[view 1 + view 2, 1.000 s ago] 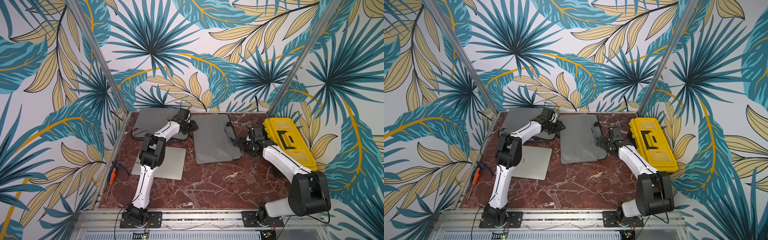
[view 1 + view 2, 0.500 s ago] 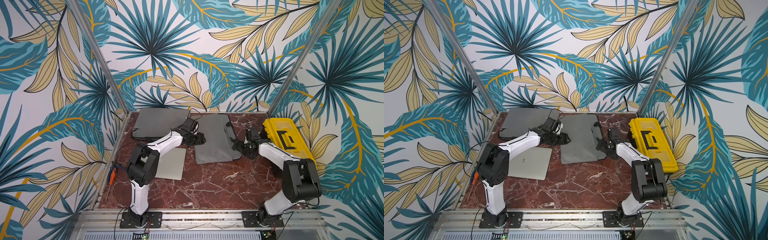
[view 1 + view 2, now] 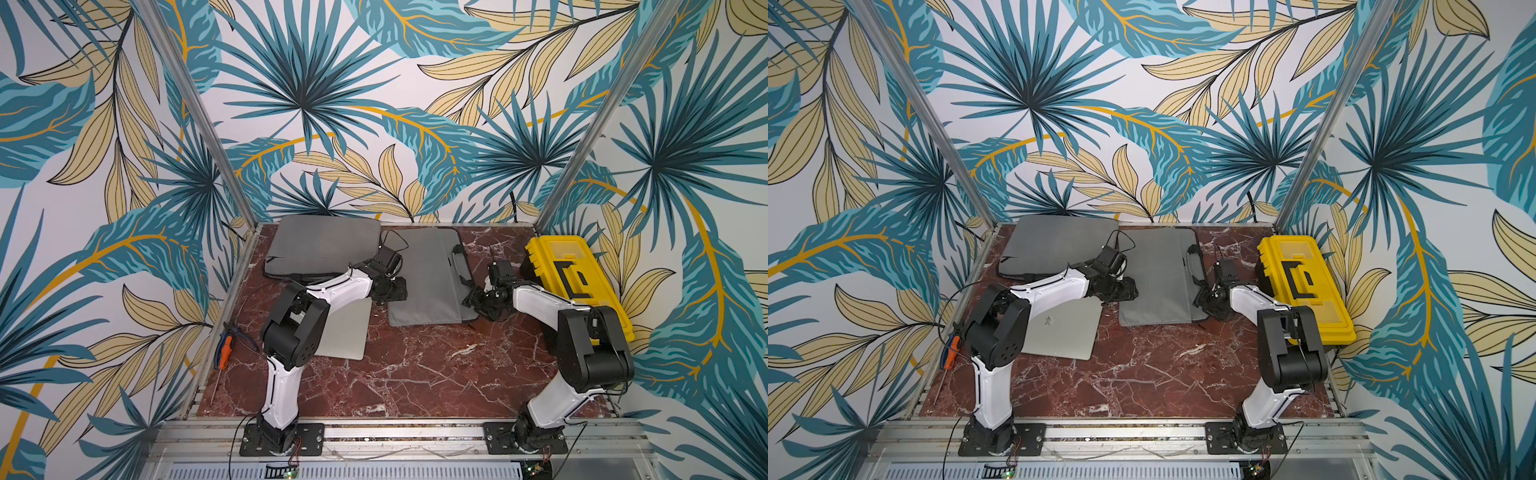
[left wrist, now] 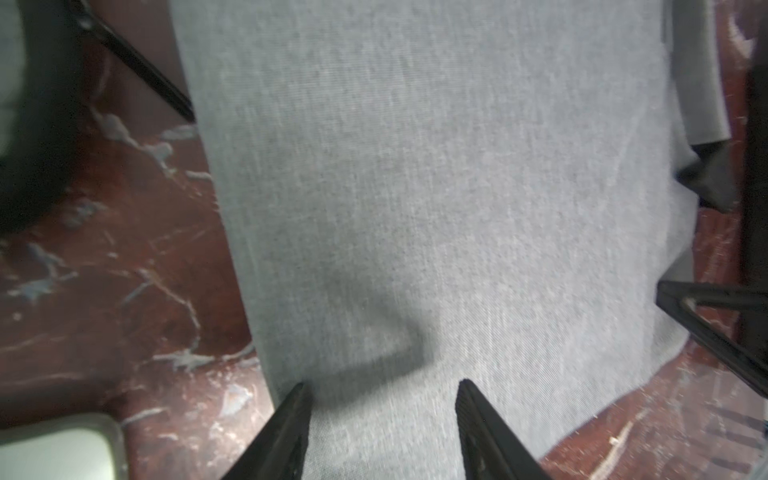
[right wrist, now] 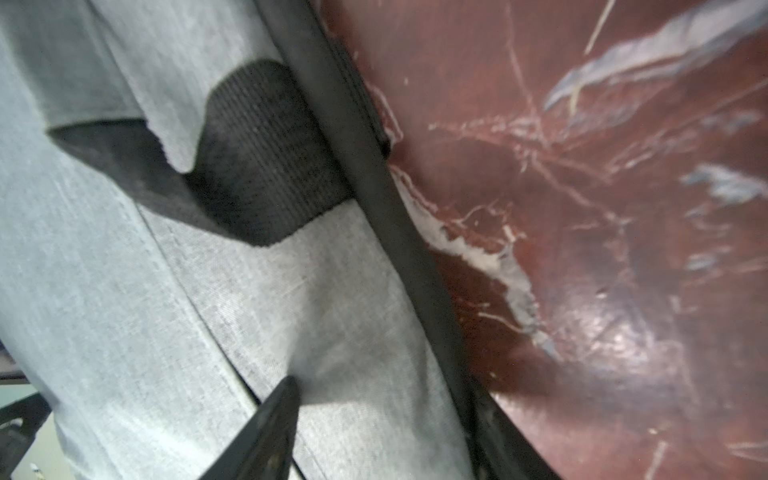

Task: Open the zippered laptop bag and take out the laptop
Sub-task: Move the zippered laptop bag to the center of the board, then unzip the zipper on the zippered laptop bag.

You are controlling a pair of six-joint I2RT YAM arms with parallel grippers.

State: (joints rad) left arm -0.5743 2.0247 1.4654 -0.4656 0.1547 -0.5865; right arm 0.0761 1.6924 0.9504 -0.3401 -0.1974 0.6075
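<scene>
The light grey laptop bag [image 3: 424, 270] [image 3: 1158, 270] lies flat mid-table, its black handle [image 5: 257, 166] and zipper edge [image 5: 374, 187] on its right side. My left gripper [image 3: 395, 291] [image 3: 1129, 291] [image 4: 382, 388] sits at the bag's front-left edge, jaws apart over flat fabric [image 4: 415, 187]. My right gripper [image 3: 473, 300] [image 3: 1203, 300] [image 5: 382, 392] is low at the bag's right edge, one finger [image 5: 282, 407] on the fabric and the other along the zipper edge, with a gap between them. A silver laptop [image 3: 347, 332] [image 3: 1059, 328] lies on the table under my left arm.
A darker grey sleeve [image 3: 322, 245] lies at the back left, touching the wall. A yellow toolbox [image 3: 577, 278] stands along the right side. An orange-handled screwdriver [image 3: 224, 353] rests on the left frame rail. The table is red marble [image 3: 415, 374].
My left gripper has come forward from the back-left sleeve to the bag's front-left edge. The right gripper's jaws have narrowed at the bag's right edge, and that arm's elbow has drawn back.
</scene>
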